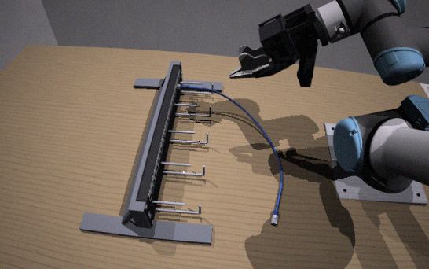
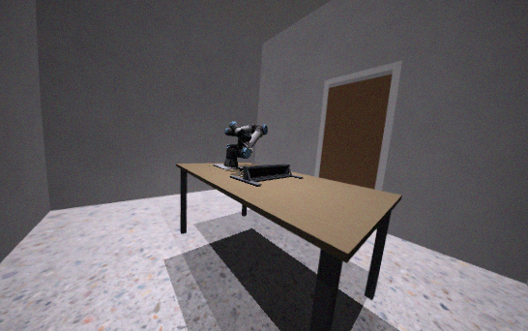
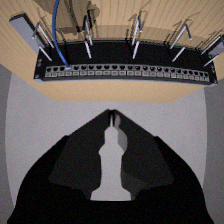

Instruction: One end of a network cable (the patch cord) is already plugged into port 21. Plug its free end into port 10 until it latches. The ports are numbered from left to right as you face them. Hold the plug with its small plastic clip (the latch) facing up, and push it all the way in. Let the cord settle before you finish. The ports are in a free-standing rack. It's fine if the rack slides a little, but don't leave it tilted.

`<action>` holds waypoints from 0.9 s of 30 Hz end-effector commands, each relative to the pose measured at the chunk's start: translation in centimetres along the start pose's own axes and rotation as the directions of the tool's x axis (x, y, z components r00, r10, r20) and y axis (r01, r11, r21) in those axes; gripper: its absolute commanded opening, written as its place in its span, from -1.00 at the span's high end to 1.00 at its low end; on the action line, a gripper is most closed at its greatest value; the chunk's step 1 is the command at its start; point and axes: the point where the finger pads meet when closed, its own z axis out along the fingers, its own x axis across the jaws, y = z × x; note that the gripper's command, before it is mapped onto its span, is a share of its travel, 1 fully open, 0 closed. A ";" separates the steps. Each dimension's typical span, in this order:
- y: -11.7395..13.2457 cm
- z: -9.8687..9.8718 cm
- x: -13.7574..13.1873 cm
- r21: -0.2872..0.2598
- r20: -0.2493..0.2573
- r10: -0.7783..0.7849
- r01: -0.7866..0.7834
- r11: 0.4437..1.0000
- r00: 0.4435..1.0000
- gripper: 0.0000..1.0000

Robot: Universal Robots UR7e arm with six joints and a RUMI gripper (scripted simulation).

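No readable text, label, brand, number or sign anywhere. Only pale, blurred marks along the port strip of the rack (image 3: 120, 73) straight ahead of the gripper (image 3: 113, 119), too small to read as numbers. Nothing legible on arm (image 1: 393, 35), base plate (image 1: 420, 198), table (image 1: 59, 118) or door (image 2: 355, 131)
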 end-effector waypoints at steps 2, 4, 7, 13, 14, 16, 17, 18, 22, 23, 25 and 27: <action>0.0 0.3 0.0 0.000 0.001 0.000 0.000 1.000 1.000 1.00; 0.0 0.5 0.0 0.000 0.001 0.000 0.000 1.000 1.000 1.00; 0.0 0.6 0.0 0.000 0.001 0.000 0.000 1.000 1.000 1.00; 0.0 1.1 0.0 0.000 0.001 0.000 0.000 1.000 1.000 1.00; 0.0 1.2 0.0 0.000 0.001 0.000 0.000 1.000 1.000 1.00; 0.0 1.5 0.0 0.000 0.001 0.000 0.000 1.000 1.000 1.00; 0.0 1.6 0.0 0.000 0.001 0.000 0.000 1.000 1.000 1.00; 0.0 1.7 0.0 0.000 0.001 0.000 0.000 1.000 1.000 1.00; 0.0 2.1 0.0 0.000 0.001 0.000 0.000 1.000 1.000 1.00; 0.0 2.1 0.0 0.000 0.001 0.000 0.000 1.000 1.000 1.00; 0.0 2.4 0.0 0.000 0.001 0.000 0.000 1.000 1.000 1.00; 0.0 2.7 0.0 0.000 0.001 0.000 0.000 1.000 1.000 1.00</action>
